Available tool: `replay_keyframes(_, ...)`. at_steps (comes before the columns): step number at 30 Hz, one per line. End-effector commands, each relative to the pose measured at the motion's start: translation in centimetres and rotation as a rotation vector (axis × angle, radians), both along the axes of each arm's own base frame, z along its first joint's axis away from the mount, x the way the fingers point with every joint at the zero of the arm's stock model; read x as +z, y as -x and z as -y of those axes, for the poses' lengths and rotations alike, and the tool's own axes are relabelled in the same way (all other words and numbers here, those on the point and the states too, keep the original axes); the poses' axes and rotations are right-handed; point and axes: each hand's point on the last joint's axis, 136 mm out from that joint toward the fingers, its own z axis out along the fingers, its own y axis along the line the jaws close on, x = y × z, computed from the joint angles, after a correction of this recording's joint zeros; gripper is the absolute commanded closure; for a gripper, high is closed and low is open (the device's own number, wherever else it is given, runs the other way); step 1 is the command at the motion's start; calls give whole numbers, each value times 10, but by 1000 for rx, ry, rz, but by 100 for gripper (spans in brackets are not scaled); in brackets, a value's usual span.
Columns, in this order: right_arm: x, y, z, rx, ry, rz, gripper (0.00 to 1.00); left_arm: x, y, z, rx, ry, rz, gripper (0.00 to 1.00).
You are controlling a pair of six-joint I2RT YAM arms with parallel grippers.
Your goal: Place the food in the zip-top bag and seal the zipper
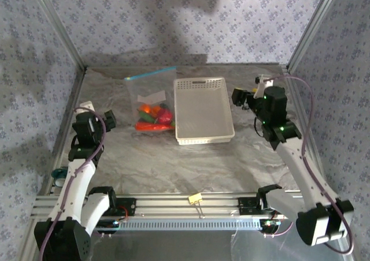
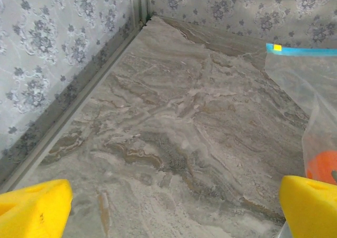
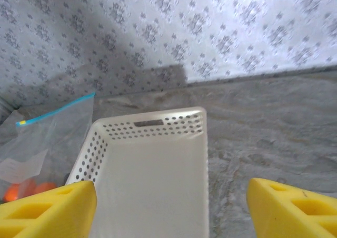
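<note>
My left pincer (image 2: pixel 174 205) is wide open, yellow pads (image 2: pixel 37 209) far apart, and nothing sits between them but bare marbled table (image 2: pixel 158 132). It hangs low, well to the left of the white basket (image 1: pixel 203 138), and it points toward the table's far left corner.

My right pincer (image 3: pixel 168 206) is spread open too and grips nothing. It hovers off the basket's far right corner and looks across it.

Between my left pincer and the basket lies the clear zip-top bag (image 1: pixel 151 96). It is flat on the table along the basket's left wall, so close that I cannot tell whether they touch.

The light blue zipper (image 1: pixel 151 73) runs along the bag's far edge, about level with the basket's far rim. Sealed or not? I cannot tell from here.

The food (image 1: pixel 155 118) is inside the bag, bunched at its near end beside the near half of the basket's left wall. I can make out orange, red and green pieces in a small heap. The basket holds none of it.
</note>
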Motion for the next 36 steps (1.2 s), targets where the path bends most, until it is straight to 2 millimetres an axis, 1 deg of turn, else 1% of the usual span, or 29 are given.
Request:
replay_keyframes(1, -22, 6, 15, -55, 98, -27, 23, 3, -14, 3, -36, -20, 99, 0)
replay_keyframes(3, -29, 9, 17, -62, 103, -36, 22, -8, -22, 7, -69, -44, 110, 0)
replay_keyframes(7, -42, 12, 20, -73, 110, -73, 22, -29, -35, 2, -43, -52, 114, 0)
replay_keyframes(13, -47, 17, 27, -103, 115, -78, 22, -49, -54, -4, -11, -67, 131, 0)
replay_keyframes(15, -52, 18, 29, -115, 121, -86, 22, -52, -59, -3, -21, -81, 117, 0)
replay_keyframes(19, -64, 17, 36, -146, 133, -111, 22, -50, -61, -1, -44, -93, 128, 0)
replay_keyframes(22, -71, 19, 39, -154, 136, -129, 22, -60, -55, 8, -86, -107, 144, 0)
replay_keyframes(24, -72, 21, 40, -158, 135, -127, 22, -68, -50, 16, -116, -121, 152, 0)
replay_keyframes(28, -64, 29, 45, -172, 145, -85, 22, -75, -52, 31, -186, -94, 86, 0)
replay_keyframes(30, -61, 34, 50, -192, 151, -74, 22, -69, -46, 33, -187, -113, 122, 0)
replay_keyframes(32, -57, 40, 54, -201, 161, -58, 22, -51, -41, 24, -133, -142, 207, 0)
replay_keyframes(33, -56, 41, 55, -204, 164, -55, 22, -47, -41, 22, -125, -155, 218, 0)
replay_keyframes(34, -54, 44, 57, -208, 166, -51, 22, -47, -45, 19, -118, -159, 208, 0)
replay_keyframes(36, -48, 48, 59, -213, 164, -53, 22, -52, -52, 22, -150, -140, 177, 0)
